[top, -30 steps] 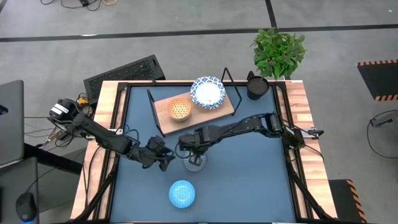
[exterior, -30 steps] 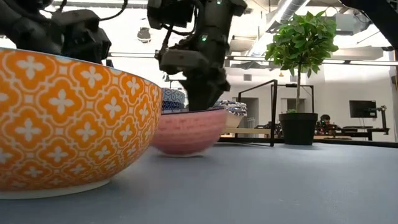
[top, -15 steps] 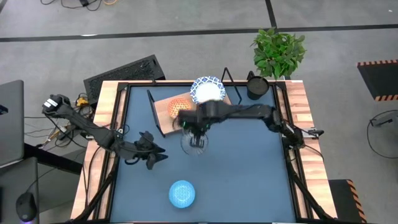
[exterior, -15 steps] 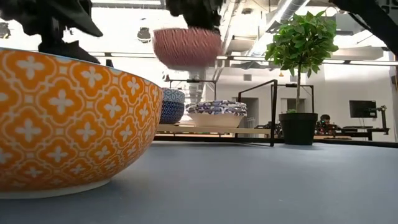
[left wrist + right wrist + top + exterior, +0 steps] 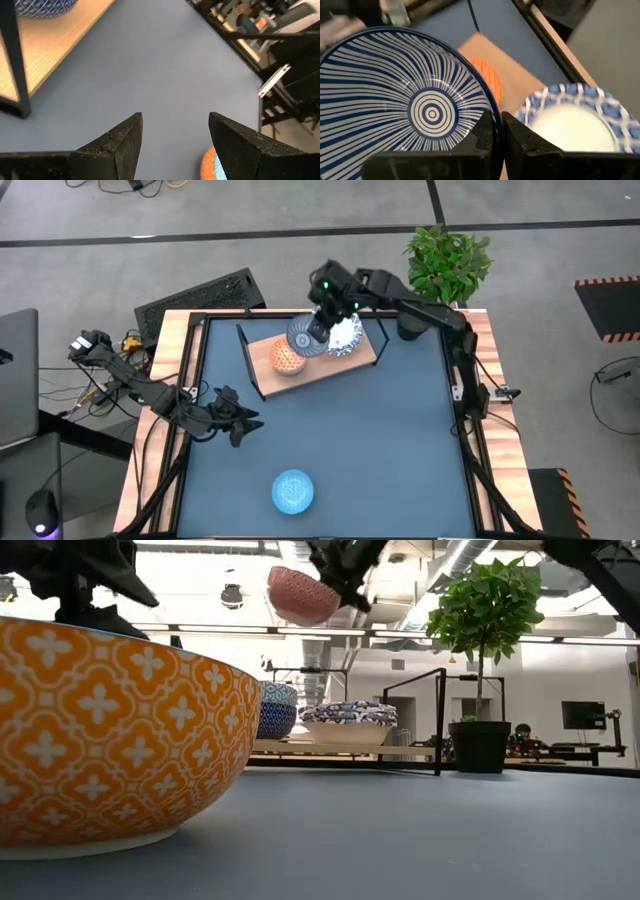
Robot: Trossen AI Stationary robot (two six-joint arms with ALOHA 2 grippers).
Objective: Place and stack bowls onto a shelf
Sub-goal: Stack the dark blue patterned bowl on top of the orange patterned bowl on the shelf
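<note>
Right gripper raised over the shelf, fingers pinched on the rim of the striped bowl: red-orange outside in the low view, blue-and-white rays inside in the right wrist view. Held well clear of the board, tilted. Just below and beside the gripper, on the shelf, the white bowl with blue-patterned rim; on the other side of the held bowl, the small orange bowl, also on the board. In the low view, a blue-patterned bowl next to the white one on the board.

Left gripper parked low over the blue tabletop, well apart from the shelf, fingers spread with nothing between them. Nearer the front edge from it, the light blue bowl alone on the tabletop. Large yellow-orange bowl close to the low camera.

Beyond the right gripper, 1 potted plant at the table's far corner.
</note>
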